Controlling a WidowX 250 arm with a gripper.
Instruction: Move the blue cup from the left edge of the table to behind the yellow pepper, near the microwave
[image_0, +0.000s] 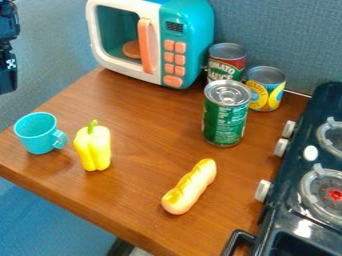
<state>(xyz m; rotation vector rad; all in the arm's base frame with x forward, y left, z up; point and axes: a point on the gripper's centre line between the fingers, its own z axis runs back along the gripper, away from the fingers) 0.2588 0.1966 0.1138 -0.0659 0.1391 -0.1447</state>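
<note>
Teal cup (37, 134) stands upright near the left corner of a wooden table (143, 135), its handle turned toward a yellow toy pepper (93, 149) set upright just beside it. The tool (7, 72), black and partly cut off at the upper left edge, is up beyond the cup and well apart from it; whether it is clenched, released or grasping anything cannot be told. A toy bread roll (190, 187) lies aslant nearer the front. Farther back, a green can (225, 117) stands before a tomato can (227, 60) and a yellow-labeled can (266, 89), all close to a teal and white toy microwave (148, 42) with an orange door handle. A dark toy stove (284, 215) lines the right side.

The cup's place looks like the chief hazard: a low sideways brush from the arm could tip the light-looking vessel or push it over the nearby edge. Contact from the outer side could instead drive its handle into the pepper, whose narrow base seems likely to topple easily. A grip that catches only the curved rim or the small handle might let the cup swing or slip. Among the cans, close spacing could turn one bump into several.
</note>
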